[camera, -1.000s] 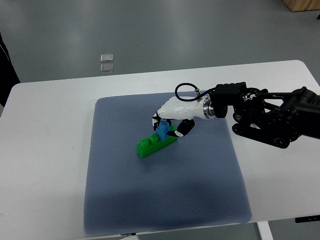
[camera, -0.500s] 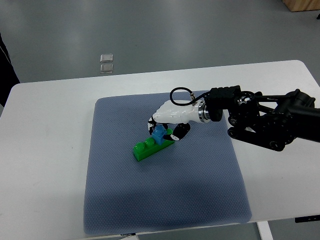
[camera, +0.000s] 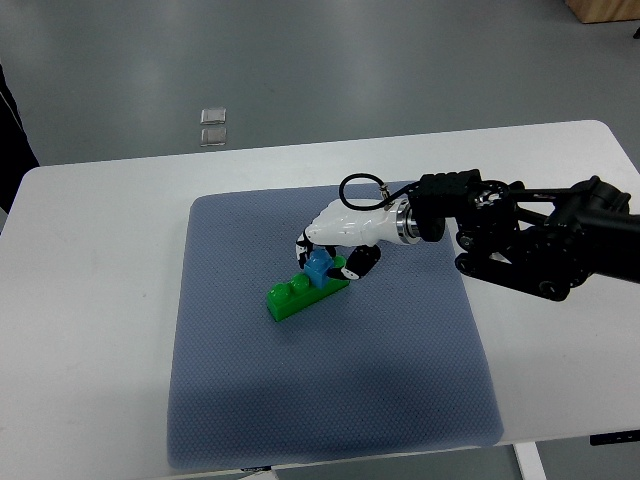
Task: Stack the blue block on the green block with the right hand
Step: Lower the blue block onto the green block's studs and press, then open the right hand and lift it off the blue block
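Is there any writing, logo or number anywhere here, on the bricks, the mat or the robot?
None can be read.
Blue block, green block, grey mat: no print visible.
Right robot hand and its black arm: no legible label.

Right hand [camera: 335, 245] and blue block [camera: 319, 266] shifted left; green block [camera: 306, 291] nudged along.
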`<state>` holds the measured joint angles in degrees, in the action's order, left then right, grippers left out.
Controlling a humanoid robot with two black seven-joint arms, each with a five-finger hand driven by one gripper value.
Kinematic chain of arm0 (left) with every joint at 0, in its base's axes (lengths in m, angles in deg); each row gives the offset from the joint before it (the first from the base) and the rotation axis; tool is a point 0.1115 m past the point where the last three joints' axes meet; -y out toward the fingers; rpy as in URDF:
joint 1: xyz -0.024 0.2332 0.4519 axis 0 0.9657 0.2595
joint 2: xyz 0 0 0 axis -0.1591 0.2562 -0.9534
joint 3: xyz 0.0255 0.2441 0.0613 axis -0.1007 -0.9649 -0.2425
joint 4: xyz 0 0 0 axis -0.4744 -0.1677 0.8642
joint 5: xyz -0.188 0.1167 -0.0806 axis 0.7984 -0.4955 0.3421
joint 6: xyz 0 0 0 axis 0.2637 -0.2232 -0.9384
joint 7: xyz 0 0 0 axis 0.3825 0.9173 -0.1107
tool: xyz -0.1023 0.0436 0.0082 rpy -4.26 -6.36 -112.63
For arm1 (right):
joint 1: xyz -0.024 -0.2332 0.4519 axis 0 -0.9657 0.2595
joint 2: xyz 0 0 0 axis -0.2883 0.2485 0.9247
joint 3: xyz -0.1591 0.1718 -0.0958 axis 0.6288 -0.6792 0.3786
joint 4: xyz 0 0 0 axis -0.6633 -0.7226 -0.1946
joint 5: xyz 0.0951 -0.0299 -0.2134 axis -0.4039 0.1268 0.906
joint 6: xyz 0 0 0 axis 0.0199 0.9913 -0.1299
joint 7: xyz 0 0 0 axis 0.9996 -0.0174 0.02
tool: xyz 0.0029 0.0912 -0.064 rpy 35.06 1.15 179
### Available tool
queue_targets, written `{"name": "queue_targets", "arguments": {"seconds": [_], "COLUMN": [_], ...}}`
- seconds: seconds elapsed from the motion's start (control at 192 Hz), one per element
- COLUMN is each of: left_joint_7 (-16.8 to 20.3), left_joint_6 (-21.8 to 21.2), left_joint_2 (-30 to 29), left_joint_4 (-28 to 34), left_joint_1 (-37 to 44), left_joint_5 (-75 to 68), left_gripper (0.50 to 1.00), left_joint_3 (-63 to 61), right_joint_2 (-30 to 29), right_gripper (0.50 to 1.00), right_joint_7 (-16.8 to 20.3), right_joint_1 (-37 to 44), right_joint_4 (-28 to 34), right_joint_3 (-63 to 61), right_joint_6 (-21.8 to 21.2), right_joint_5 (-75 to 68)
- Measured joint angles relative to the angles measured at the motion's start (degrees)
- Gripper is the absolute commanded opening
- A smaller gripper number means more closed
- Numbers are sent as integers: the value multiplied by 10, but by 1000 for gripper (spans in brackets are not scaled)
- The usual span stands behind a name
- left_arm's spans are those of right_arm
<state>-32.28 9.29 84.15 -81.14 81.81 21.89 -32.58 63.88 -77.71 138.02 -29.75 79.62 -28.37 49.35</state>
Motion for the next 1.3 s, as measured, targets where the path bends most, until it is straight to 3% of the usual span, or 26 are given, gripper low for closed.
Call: {"name": "queue_targets", "arguments": {"seconds": [0.552,1.302], "left_joint_7": [0,0], "left_joint_6": [0,0], "left_joint_2": [0,0], "left_joint_4": [0,0], "left_joint_1": [0,0], "left_joint_5": [0,0], "left_gripper": [1000,1000], "left_joint_3": [0,0], "right_joint_2": [1,5], "right_gripper": [715,731], "right_joint_7": [0,0], "right_joint_1": [3,9], "right_joint_4": [0,2], "right_joint_3": [-3,-3], "right_joint_6": [2,1], "right_joint_5": [-5,-9]}}
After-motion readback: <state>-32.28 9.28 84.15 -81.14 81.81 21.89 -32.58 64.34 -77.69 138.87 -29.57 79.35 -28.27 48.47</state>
